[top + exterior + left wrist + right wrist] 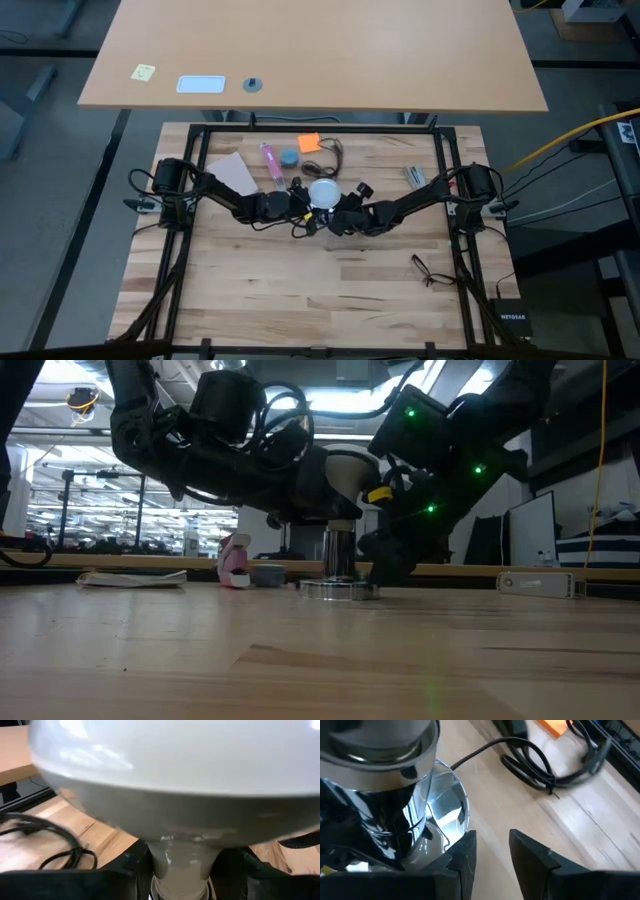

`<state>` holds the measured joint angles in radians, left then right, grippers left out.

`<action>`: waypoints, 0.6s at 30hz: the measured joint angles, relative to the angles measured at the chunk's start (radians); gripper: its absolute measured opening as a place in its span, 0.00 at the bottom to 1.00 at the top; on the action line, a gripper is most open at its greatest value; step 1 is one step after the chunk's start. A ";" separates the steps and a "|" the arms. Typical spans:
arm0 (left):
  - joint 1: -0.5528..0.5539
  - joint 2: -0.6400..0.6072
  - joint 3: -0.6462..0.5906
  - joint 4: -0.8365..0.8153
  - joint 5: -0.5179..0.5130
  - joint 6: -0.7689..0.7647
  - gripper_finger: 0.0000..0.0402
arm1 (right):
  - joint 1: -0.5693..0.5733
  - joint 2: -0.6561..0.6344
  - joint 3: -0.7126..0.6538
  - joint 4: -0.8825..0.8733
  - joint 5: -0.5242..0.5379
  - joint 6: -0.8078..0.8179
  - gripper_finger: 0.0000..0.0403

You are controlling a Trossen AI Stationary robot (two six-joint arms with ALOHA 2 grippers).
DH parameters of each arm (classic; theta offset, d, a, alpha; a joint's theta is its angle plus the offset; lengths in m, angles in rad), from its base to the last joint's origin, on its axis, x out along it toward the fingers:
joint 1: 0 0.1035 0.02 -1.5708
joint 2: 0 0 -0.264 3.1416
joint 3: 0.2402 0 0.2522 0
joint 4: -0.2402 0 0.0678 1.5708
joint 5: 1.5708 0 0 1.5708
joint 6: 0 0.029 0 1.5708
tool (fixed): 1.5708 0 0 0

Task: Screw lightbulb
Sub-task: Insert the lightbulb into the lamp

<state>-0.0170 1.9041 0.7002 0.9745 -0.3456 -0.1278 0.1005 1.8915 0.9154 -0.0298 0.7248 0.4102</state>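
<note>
The frosted white lightbulb (323,192) stands upright on the chrome stem (338,550) of the silver lamp base (340,589) at the table's middle. It fills the left wrist view (165,775). My left gripper (303,204) comes in from the table's left and is shut on the bulb below its globe. My right gripper (492,857) reaches in from the right, low beside the base's disc (452,807). Its fingers are a little apart, with bare table between them. My left gripper pinches the bulb's narrow neck (182,857) between its two fingers (125,877), just under the globe. The fingers come level from the table's left. The bulb stays upright, its lower end at the lamp's socket. My right gripper has one finger (462,855) at the disc's rim; whether it touches, I cannot tell.
Behind the lamp lie a pink object (270,160), the small blue round object (289,157), an orange note (309,142) and a coiled black cord (335,152). A sheet of paper (235,172) lies far left, a silver piece (415,177) right, a black loop (430,270) near right.
</note>
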 joint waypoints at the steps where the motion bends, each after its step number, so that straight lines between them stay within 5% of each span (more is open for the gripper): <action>1: 0.000 0.000 0.000 0.000 -0.001 -0.001 0.35 | 0.000 0.000 0.000 -0.001 0.000 -0.009 0.30; 18: 0.002 0.000 0.001 0.001 -0.013 0.005 0.35 | 0.004 -0.193 0.003 -0.244 -0.096 -0.053 0.30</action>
<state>-0.0148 1.9041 0.7013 0.9756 -0.3584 -0.1230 0.1043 1.6989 0.9184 -0.2738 0.6283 0.3575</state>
